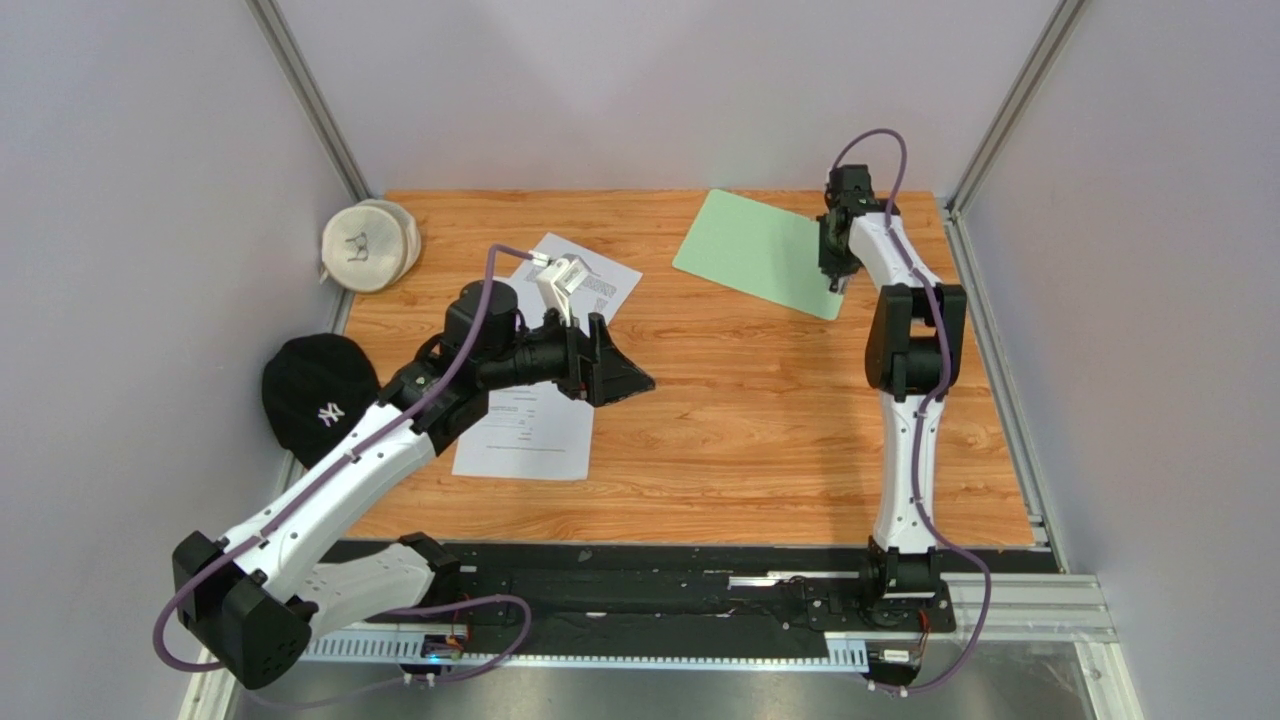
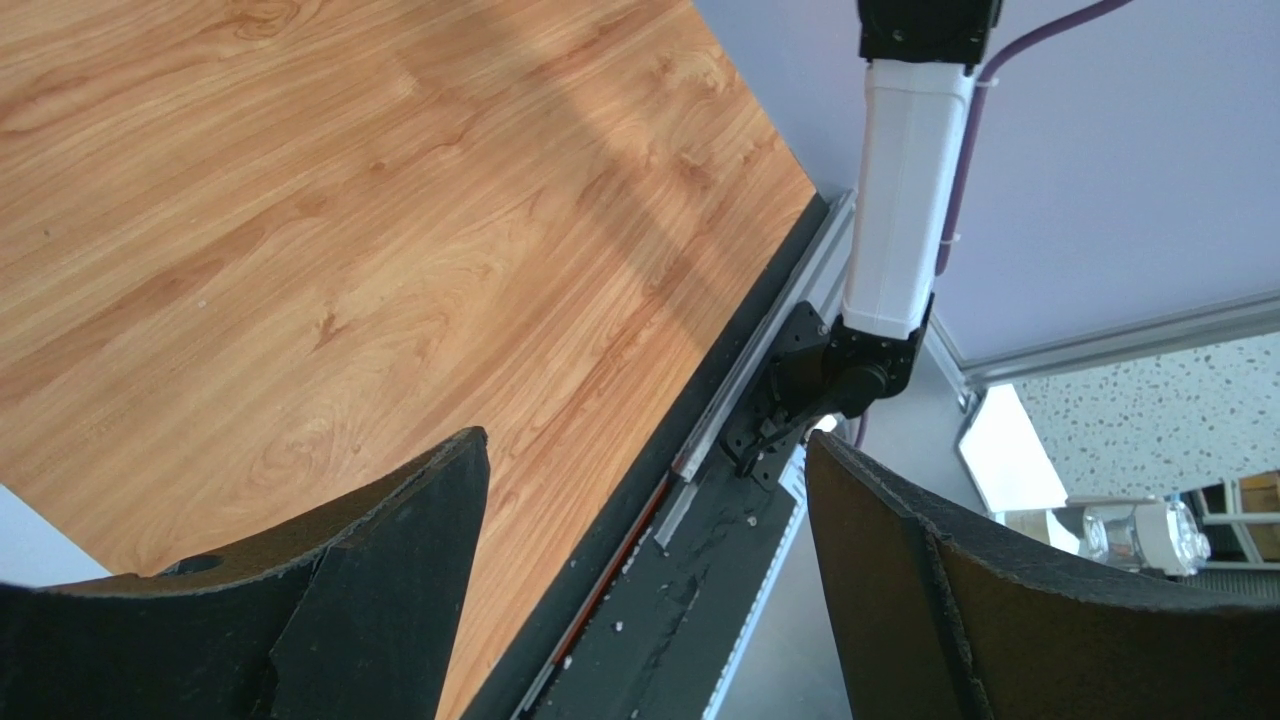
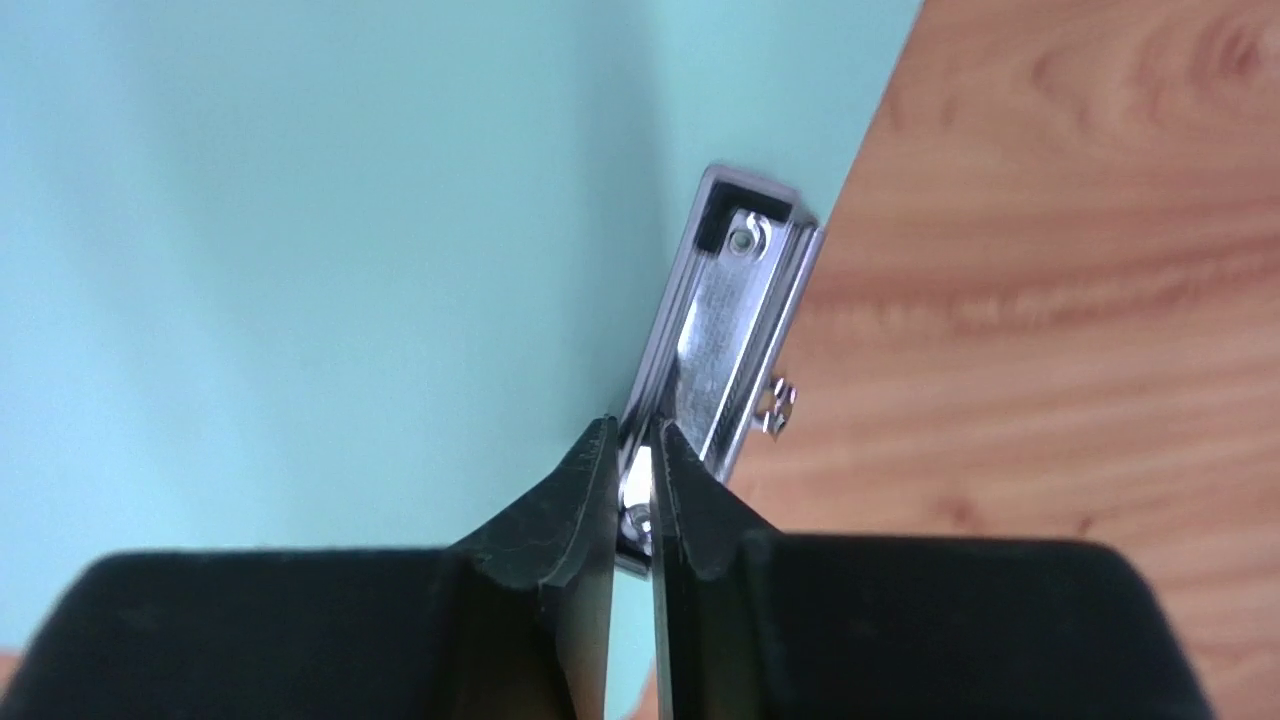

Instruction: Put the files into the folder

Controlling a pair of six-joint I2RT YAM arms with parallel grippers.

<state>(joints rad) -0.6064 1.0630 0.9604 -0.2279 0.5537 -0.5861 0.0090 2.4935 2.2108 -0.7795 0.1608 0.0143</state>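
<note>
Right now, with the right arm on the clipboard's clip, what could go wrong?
The right fingers pinch only one end of the metal clip, so they may slip off. The files lie close to the folder, and the open left fingers hold nothing yet; sheets could scatter when dragged across.

a black cap (image 1: pixel 319 393) lies at the wooden table's (image 1: pixel 751 405) left edge, a white cloth bundle (image 1: pixel 368 245) beyond it.

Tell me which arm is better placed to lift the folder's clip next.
Right. The right gripper is pinched on the metal clip at the folder edge. The left gripper hangs open beside the files, well apart from the folder, holding nothing.
</note>
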